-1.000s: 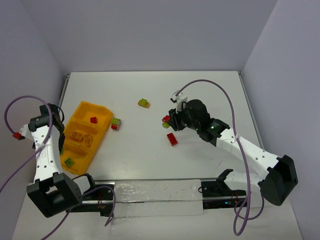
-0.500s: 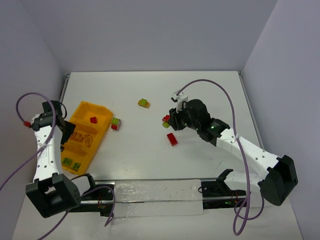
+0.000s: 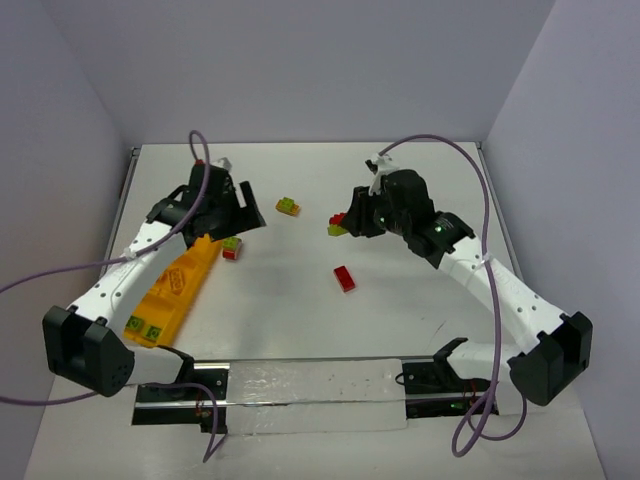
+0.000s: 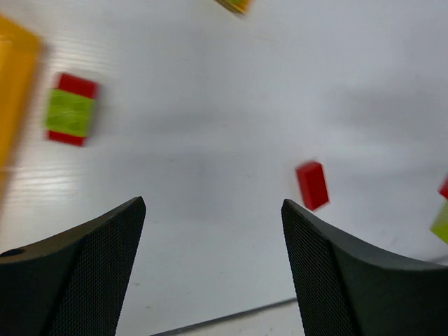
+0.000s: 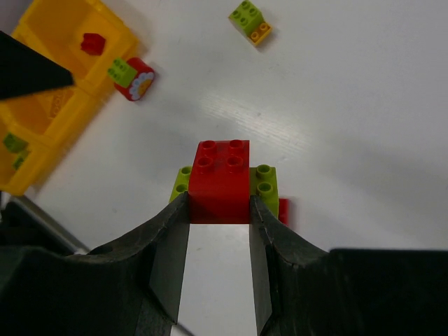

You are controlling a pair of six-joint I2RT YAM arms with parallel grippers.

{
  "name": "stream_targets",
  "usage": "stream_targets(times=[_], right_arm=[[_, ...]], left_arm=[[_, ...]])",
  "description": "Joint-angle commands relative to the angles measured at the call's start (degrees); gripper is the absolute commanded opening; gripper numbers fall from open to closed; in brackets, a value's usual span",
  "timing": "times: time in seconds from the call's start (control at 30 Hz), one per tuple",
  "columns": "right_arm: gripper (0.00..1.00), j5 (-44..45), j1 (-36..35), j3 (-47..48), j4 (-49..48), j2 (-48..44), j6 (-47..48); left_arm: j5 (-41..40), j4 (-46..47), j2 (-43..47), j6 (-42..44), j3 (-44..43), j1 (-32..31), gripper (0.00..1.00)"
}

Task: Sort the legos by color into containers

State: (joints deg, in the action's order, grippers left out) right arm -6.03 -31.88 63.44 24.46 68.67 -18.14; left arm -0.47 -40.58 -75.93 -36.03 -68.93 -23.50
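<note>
My right gripper is shut on a clump of a red brick atop a lime green one and holds it above the table's middle. A loose red brick lies on the table below it. A red and green brick lies beside the orange-yellow tray. A green and yellow brick lies farther back. My left gripper is open and empty, above the tray's far end. The tray holds a red brick and green bricks.
The left arm lies across the tray and hides its far compartments in the top view. A clear plastic strip runs along the near edge between the arm bases. Grey walls close in the table on three sides.
My left arm has swung from left of the tray to over its far end, towards the middle. My right gripper has moved a little back with the clump.
</note>
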Motion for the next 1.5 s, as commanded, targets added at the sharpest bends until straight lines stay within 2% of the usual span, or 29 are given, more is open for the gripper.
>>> stream_targets(times=[0.0, 0.23, 0.4, 0.7, 1.27, 1.47], right_arm=[[0.00, -6.62, 1.64, 9.95, 10.91, 7.05, -8.20], [0.00, -8.31, 1.65, 11.31, 12.66, 9.60, -14.75], [0.00, -8.14, 1.57, 12.16, 13.15, 10.28, -15.27], [0.00, -10.50, 1.73, 13.12, 12.28, 12.05, -15.88], [0.00, -13.65, 3.05, 16.10, 13.07, 15.27, -16.22], [0.00, -13.74, 3.05, 16.06, 13.15, 15.45, -16.22]], left_arm=[[8.73, 9.49, -2.82, 1.24, -5.45, -7.45, 0.87], [12.35, 19.30, -6.45, -5.32, -6.22, -13.80, 0.91], [14.20, 23.56, -6.53, -7.22, -4.41, -14.47, 0.91], [19.43, 25.17, -7.21, -7.29, -1.44, -15.00, 0.87], [20.87, 26.44, -7.04, -7.74, 1.25, -15.00, 0.84], [21.74, 27.01, -7.52, -7.83, 1.69, -15.08, 0.79]])
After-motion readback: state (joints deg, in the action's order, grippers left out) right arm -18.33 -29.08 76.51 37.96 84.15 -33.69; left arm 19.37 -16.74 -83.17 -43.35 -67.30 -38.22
